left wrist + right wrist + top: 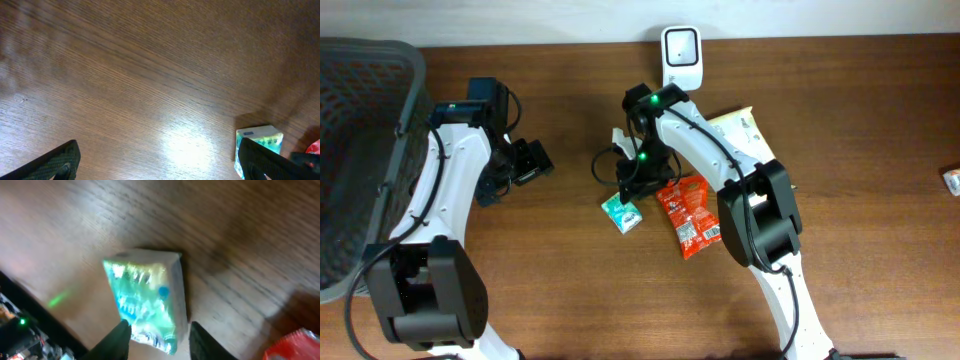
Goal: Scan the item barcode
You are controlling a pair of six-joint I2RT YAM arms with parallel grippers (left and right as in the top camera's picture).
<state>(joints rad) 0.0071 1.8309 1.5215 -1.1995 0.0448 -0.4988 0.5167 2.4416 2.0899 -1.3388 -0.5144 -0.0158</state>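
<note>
**A:** So, which step is in hand now?

**B:** I judge it is the pick-up. The right gripper (pixel 157 327) is low over the green packet (pixel 142 295), with one finger on each side of its near end.

**A:** Does it hold the packet already?

**B:** That I cannot tell. The fingers (pixel 117 340) are very close to the wrapper, but the packet lies flat on the table (pixel 840 300) and no squeeze shows.

**A:** And the other arm?

**B:** The left gripper (pixel 159 145) is spread wide and has nothing in it. It hangs over bare wood, to the left of the packet.

**A:** Where is the packet, compared with the scanner?

**B:** It is about the middle of the table, near a red packet (pixel 690 215). The white scanner (pixel 680 55) stands at the far edge, well apart from it.

**A:** What does the next move call for?

**B:** In my view, a firm pinch first, without crushing the soft wrapper. After that a lift, and a turn of the wrist so that the barcode faces the scanner window. I see no barcode on the side that shows, so it may be underneath.
</note>
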